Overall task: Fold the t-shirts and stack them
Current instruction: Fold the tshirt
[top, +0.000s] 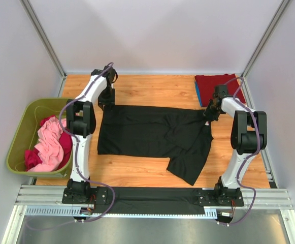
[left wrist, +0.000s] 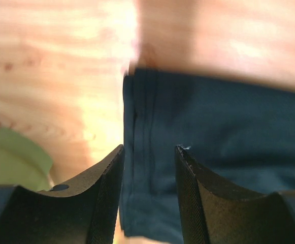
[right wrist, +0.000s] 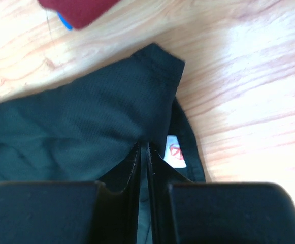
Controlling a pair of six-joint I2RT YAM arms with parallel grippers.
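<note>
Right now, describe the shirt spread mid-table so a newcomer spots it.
On the wooden table, between the two arms, lies the black t-shirt, one end pinched by the right end effector. Unlike the folded dark red shirt at the far right corner and the pink ones in the green bin, it is black, spread out, with a white neck label.

I see my right gripper (right wrist: 143,148) pinching the black t-shirt (right wrist: 86,127) beside its white neck label (right wrist: 176,152), a dark red shirt (right wrist: 76,10) beyond.
</note>
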